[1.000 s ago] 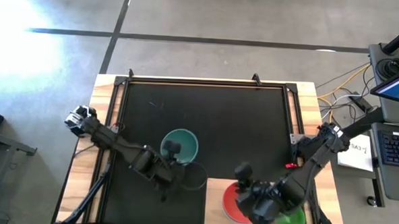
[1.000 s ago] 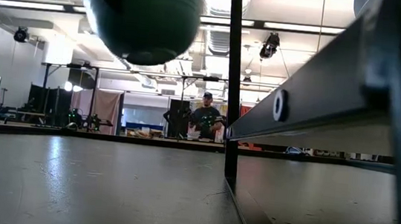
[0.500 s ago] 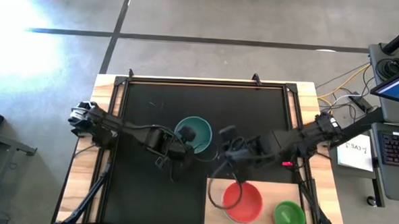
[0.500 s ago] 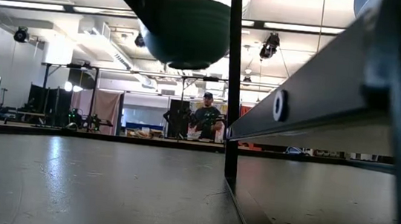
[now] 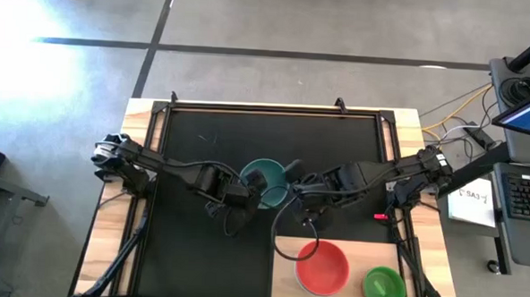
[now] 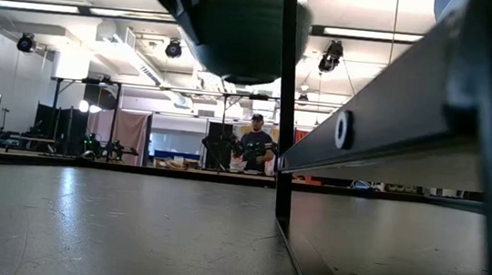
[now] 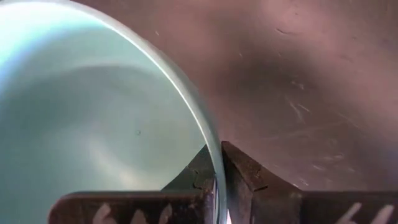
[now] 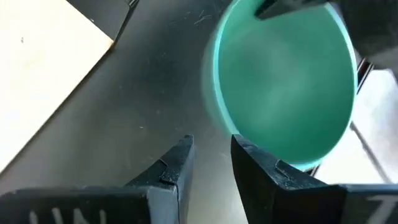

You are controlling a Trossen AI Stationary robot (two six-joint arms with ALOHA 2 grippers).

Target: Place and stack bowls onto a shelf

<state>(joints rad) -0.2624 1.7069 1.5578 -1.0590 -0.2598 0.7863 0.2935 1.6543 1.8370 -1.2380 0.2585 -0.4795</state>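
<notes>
Above mid-tabletop, left tool clamped on round teal-green plastic bowl's rim, carried closer to right tool, fingers apart, now alongside; handover looks imminent.

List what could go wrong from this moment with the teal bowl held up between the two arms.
1. The left hand pinches only the rim of the teal-green bowl, held above the black mat; it could tilt or slip out.
2. The right hand, open, sits close beside the bowl; a misjudged approach could knock it loose.
3. The red bowl and green bowl already occupy the shelf; a rough placement could shove them.
</notes>
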